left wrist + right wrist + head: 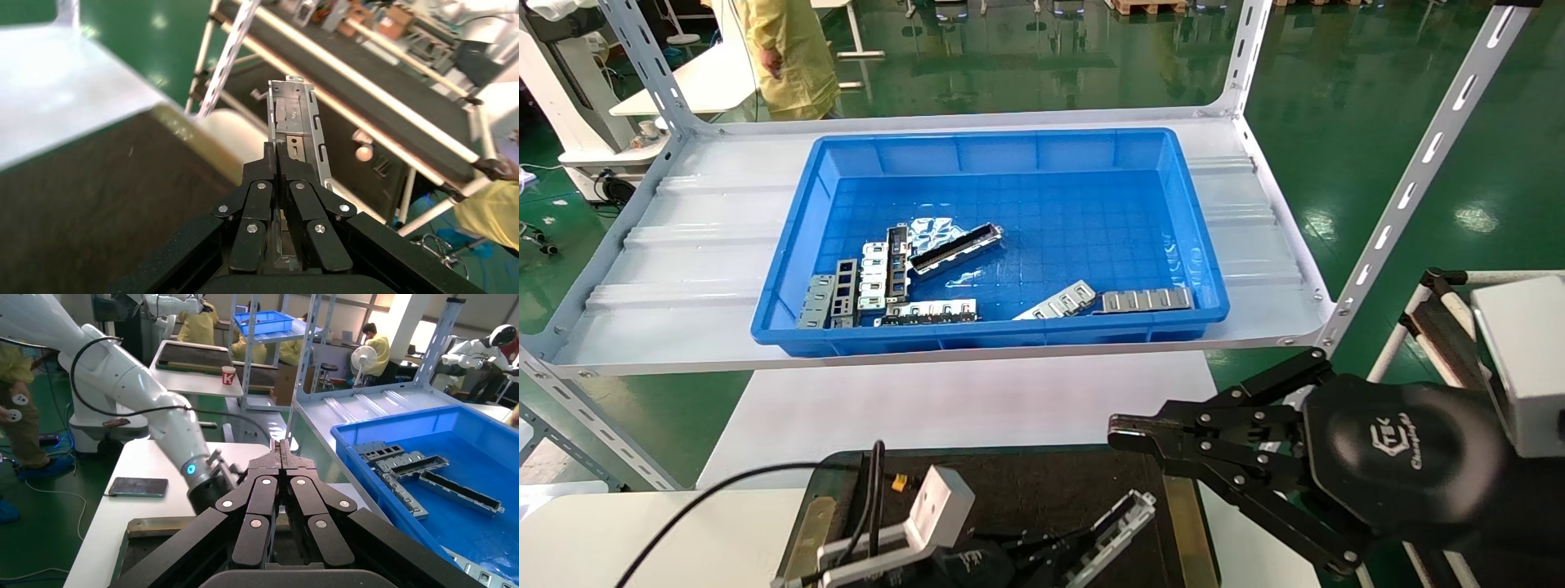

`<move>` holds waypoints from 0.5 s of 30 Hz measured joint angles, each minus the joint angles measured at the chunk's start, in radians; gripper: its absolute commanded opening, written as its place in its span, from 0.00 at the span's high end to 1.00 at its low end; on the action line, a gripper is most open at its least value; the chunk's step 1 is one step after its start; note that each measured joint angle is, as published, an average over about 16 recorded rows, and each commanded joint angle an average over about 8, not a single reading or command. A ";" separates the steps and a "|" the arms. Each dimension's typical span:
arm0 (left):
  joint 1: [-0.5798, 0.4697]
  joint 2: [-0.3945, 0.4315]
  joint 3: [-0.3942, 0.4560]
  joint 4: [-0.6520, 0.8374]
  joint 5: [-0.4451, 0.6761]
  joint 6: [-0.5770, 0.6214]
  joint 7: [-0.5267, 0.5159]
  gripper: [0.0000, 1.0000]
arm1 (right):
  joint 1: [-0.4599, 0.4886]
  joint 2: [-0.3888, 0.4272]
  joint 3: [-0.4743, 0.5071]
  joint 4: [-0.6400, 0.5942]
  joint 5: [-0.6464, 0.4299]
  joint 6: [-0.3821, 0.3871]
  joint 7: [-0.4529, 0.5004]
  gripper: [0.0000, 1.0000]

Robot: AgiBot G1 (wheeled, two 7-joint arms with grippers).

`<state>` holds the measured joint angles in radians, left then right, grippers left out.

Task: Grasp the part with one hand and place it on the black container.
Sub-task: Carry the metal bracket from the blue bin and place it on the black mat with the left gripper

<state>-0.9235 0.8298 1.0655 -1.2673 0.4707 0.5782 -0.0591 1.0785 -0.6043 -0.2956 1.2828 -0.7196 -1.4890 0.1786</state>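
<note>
The left gripper (276, 156) is shut tight on the part (295, 131) and holds it near its middle. About half of the part sticks out past the fingertips. In the head view the part (1114, 523) hangs just over the tray (1042, 482), near its right strip.

The grip is near the middle, but the part could still swing or slip out. If the gripper lets go too high, the part could bounce, and being near the edge it could fall off the tray.

The right gripper (1128, 433) is closed and empty, high above the tray's right side. A bump between the two could knock the part loose.
</note>
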 measured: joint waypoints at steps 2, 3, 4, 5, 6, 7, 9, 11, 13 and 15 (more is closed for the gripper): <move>0.028 0.002 -0.003 -0.015 -0.007 -0.042 -0.001 1.00 | 0.000 0.000 0.000 0.000 0.000 0.000 0.000 1.00; 0.041 0.004 -0.005 -0.022 -0.011 -0.062 -0.001 1.00 | 0.000 0.000 0.000 0.000 0.000 0.000 0.000 1.00; 0.053 0.007 -0.007 -0.027 -0.016 -0.082 -0.001 1.00 | 0.000 0.000 0.000 0.000 0.000 0.000 0.000 1.00; 0.066 0.010 -0.011 -0.032 -0.020 -0.101 0.000 1.00 | 0.000 0.000 0.000 0.000 0.000 0.000 0.000 1.00; 0.078 0.015 -0.014 -0.035 -0.025 -0.120 0.001 1.00 | 0.000 0.000 0.000 0.000 0.000 0.000 0.000 1.00; 0.090 0.020 -0.019 -0.039 -0.030 -0.139 0.002 1.00 | 0.000 0.000 0.000 0.000 0.000 0.000 0.000 1.00; 0.113 0.032 -0.029 -0.044 -0.040 -0.176 0.006 1.00 | 0.000 0.000 -0.001 0.000 0.000 0.000 0.000 1.00; 0.136 0.048 -0.042 -0.048 -0.051 -0.214 0.010 1.00 | 0.000 0.000 -0.001 0.000 0.000 0.000 0.000 1.00; 0.158 0.066 -0.058 -0.049 -0.063 -0.251 0.013 1.00 | 0.000 0.000 -0.001 0.000 0.000 0.000 0.000 1.00; 0.178 0.087 -0.075 -0.047 -0.075 -0.287 0.017 1.00 | 0.000 0.000 -0.001 0.000 0.001 0.000 0.000 1.00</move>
<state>-0.7451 0.9166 0.9904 -1.3145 0.3961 0.2909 -0.0423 1.0787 -0.6040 -0.2965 1.2828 -0.7191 -1.4887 0.1782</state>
